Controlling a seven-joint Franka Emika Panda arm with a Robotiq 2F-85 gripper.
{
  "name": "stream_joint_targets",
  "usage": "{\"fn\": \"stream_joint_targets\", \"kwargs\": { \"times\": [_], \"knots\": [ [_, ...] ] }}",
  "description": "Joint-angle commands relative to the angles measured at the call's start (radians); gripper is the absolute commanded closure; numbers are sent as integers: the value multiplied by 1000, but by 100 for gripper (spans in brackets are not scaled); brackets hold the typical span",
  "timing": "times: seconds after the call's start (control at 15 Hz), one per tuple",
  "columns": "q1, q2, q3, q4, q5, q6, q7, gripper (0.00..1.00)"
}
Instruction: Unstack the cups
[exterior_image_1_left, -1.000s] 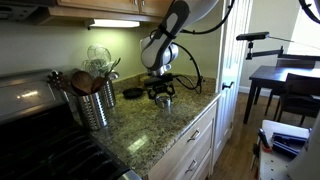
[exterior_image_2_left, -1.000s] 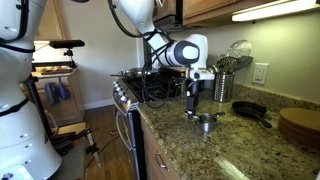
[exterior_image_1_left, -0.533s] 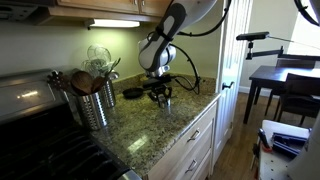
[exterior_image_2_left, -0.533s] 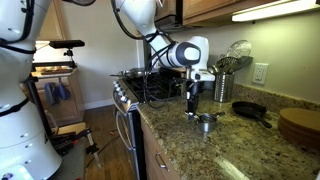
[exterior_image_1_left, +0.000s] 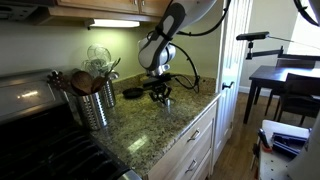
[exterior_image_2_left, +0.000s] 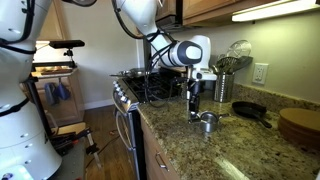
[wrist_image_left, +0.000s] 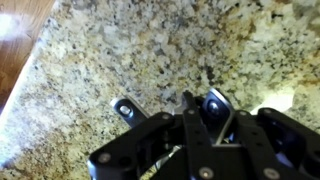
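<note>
counter: speckled granite countertop runs through the middle of both exterior views and fills my wrist view.
wall: pale wall behind the counter; i see a white outlet at the right.
cabinets: wooden upper cabinets along the top edge, white drawer fronts under the counter.
light: under-cabinet strip light is on, glowing at upper centre.
stove: range at lower left, just beside the counter.
floor: wood floor at lower right.
furniture: dark dining table and chair at far right.
window: bright window at upper right.

Home kitchen — granite counter, stove, cabinets
</note>
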Motion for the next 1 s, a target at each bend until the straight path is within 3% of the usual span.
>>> {"fn": "stream_joint_targets", "kwargs": {
  "times": [0.0, 0.13, 0.2, 0.93],
  "knots": [
    [24, -20, -26, 6, -1, -32, 19, 93],
    [22, -17, -23, 11, 1, -39, 6, 89],
    [21, -15, -22, 12, 4, -40, 4, 66],
    [25, -14, -18, 12, 9, -62, -3, 1]
  ]
}}
